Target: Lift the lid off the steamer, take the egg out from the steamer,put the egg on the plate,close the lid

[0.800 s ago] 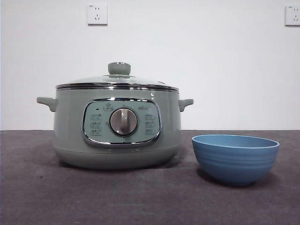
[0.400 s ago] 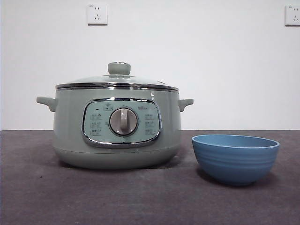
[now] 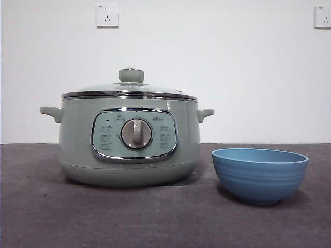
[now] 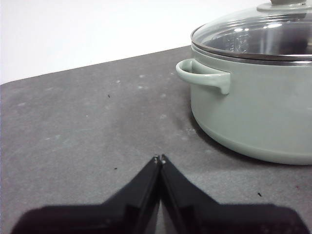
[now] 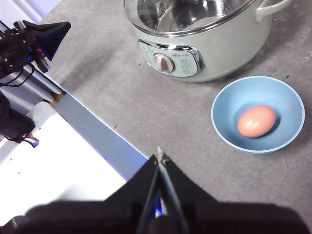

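Note:
The sage-green steamer stands left of centre on the table with the glass lid resting on it, knob up. To its right sits the blue plate; from above, the brown egg lies inside the plate. My left gripper is shut and empty, low over the table beside the steamer's side handle. My right gripper is shut and empty, high above the table's front edge, well away from the steamer and the plate.
Two wall sockets sit on the white wall behind. In the right wrist view, the table's front edge and another arm's dark hardware lie beside the steamer.

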